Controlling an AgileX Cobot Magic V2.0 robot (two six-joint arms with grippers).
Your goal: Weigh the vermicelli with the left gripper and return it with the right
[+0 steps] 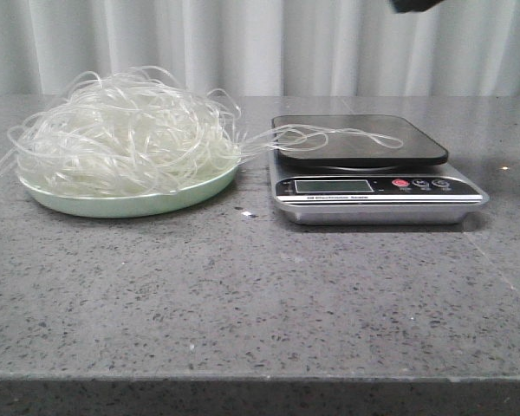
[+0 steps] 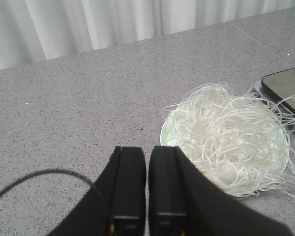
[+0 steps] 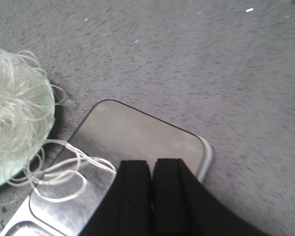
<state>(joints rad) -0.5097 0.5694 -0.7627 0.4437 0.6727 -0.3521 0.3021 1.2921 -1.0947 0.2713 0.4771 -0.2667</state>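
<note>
Your desk [image 1: 243,295] carries the scale [image 1: 377,186], its dark platform bare but for a few stray strands. Left of the scale, the vermicelli [image 1: 126,134] sits heaped on the plate [image 1: 130,204]. Your left gripper [image 2: 147,184] hangs near the plate, closed and empty. Your right gripper [image 3: 152,194] hovers over the scale, closed and empty.

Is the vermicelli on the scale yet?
No. The vermicelli sits on the plate; only loose strands trail onto the scale.
</note>
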